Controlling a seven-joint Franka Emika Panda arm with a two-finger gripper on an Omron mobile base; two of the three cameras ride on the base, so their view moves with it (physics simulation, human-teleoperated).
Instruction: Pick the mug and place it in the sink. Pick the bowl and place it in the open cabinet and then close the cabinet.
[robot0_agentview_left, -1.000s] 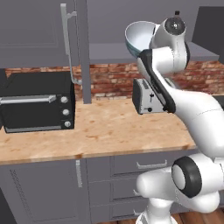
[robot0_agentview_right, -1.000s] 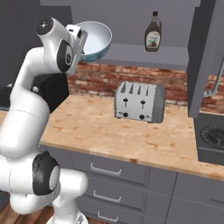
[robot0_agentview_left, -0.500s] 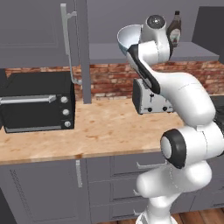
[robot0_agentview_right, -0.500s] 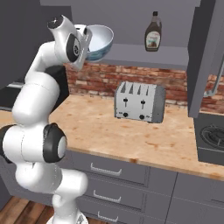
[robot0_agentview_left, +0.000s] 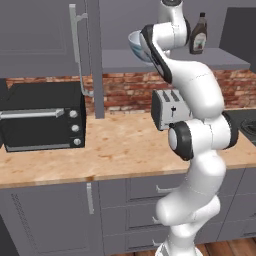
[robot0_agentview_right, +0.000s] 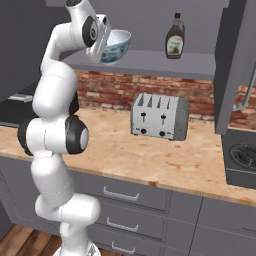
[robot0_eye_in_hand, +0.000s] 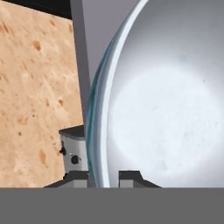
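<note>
Gripper (robot0_eye_in_hand: 103, 177) is clamped on the bowl (robot0_agentview_right: 114, 45) rim, one finger inside, one outside. I hold the bowl at the front edge of the open cabinet (robot0_agentview_right: 150, 61) shelf, tilted, just above it by my read.

To do this well: level the bowl so the foot faces the shelf, push further in so it sits well back from the edge, stay clear of the syrup bottle (robot0_agentview_right: 175, 37), lower until the foot bears, then release.

Hard to make out: my own arm covers most of the bowl in the left base view. Foot-to-shelf gap unreadable. Cabinet door (robot0_agentview_left: 82, 55) is cut off at the top. The toaster (robot0_agentview_right: 159, 116) is partly hidden behind the bowl in the hand view.
</note>
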